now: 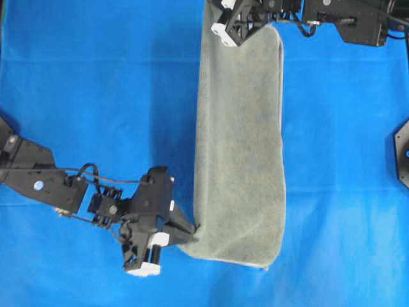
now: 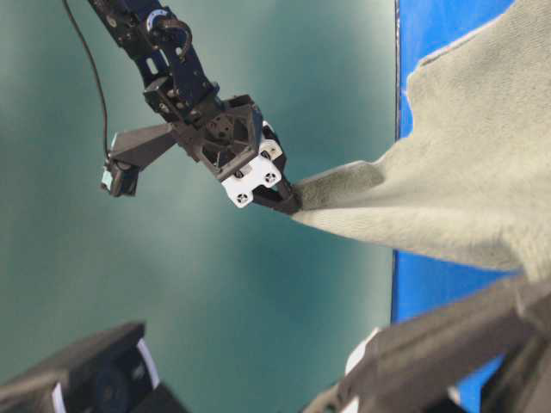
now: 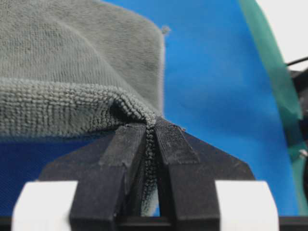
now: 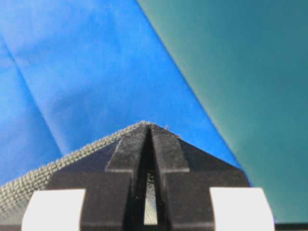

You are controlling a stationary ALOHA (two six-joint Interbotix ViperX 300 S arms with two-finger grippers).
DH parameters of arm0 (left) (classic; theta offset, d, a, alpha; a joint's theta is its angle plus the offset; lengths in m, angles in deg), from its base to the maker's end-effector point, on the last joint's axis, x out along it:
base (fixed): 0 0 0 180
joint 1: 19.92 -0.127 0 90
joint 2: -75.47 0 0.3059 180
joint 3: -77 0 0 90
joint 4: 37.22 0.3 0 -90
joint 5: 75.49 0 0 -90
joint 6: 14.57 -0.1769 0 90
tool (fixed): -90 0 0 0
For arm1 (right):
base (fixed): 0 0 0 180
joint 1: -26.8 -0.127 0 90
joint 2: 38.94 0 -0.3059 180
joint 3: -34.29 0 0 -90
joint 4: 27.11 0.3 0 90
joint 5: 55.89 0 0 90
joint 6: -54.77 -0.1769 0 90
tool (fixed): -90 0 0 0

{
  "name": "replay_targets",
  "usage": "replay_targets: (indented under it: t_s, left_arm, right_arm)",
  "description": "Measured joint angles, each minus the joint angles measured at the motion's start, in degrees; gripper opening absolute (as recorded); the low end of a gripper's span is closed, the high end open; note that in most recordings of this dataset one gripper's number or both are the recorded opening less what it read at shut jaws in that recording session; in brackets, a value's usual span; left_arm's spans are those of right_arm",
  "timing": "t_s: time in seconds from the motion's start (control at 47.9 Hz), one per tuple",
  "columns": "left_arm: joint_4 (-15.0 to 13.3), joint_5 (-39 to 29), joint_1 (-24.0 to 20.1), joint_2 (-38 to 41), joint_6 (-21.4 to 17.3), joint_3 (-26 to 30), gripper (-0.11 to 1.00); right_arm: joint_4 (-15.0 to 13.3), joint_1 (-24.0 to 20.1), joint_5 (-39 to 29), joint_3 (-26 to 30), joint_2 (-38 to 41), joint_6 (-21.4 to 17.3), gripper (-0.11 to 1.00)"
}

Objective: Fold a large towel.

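The grey-green towel (image 1: 239, 147) lies as a long narrow strip running from the far edge to the near edge of the blue sheet. My left gripper (image 1: 197, 227) is shut on its near left corner. In the left wrist view the terry cloth (image 3: 72, 62) is pinched between the closed fingertips of that gripper (image 3: 150, 126) and lifted a little off the sheet. My right gripper (image 1: 261, 27) is shut on the far end of the towel. In the right wrist view a thin towel edge (image 4: 29, 185) runs into the closed tips of that gripper (image 4: 150, 126). The table-level view shows the towel (image 2: 465, 163) pulled taut.
A bright blue sheet (image 1: 96, 96) covers the table, with a crease line across its near part. The right arm's base (image 1: 345, 19) stands at the far edge. A dark fixture (image 1: 401, 153) sits at the right edge. A teal backdrop (image 4: 240, 57) lies beyond the sheet.
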Motion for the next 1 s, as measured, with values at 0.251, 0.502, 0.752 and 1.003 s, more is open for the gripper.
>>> replay_targets:
  t_s: [0.251,0.502,0.752,1.003]
  left_arm:
    - [0.4,-0.2,-1.0,0.5,-1.6,1.7,0.60]
    - [0.4,-7.1,-1.0,-4.3,-3.7,1.8,0.81]
    - [0.7,-25.3,-2.5,-19.6,-8.4,1.4,0.78]
    - [0.9,-23.0,-20.0,-27.2,-15.6,-3.5,0.78]
  right_arm:
    - [-5.0,-0.7,1.6,0.0,0.0,0.2,0.39]
    - [-7.5,-1.5,1.3,-0.5,-0.6,1.4,0.61]
    - [-7.5,-3.6,0.4,-6.6,-9.1,1.0,0.63]
    - [-5.2,-2.2,-0.1,-17.1,-19.3,-1.6,0.62]
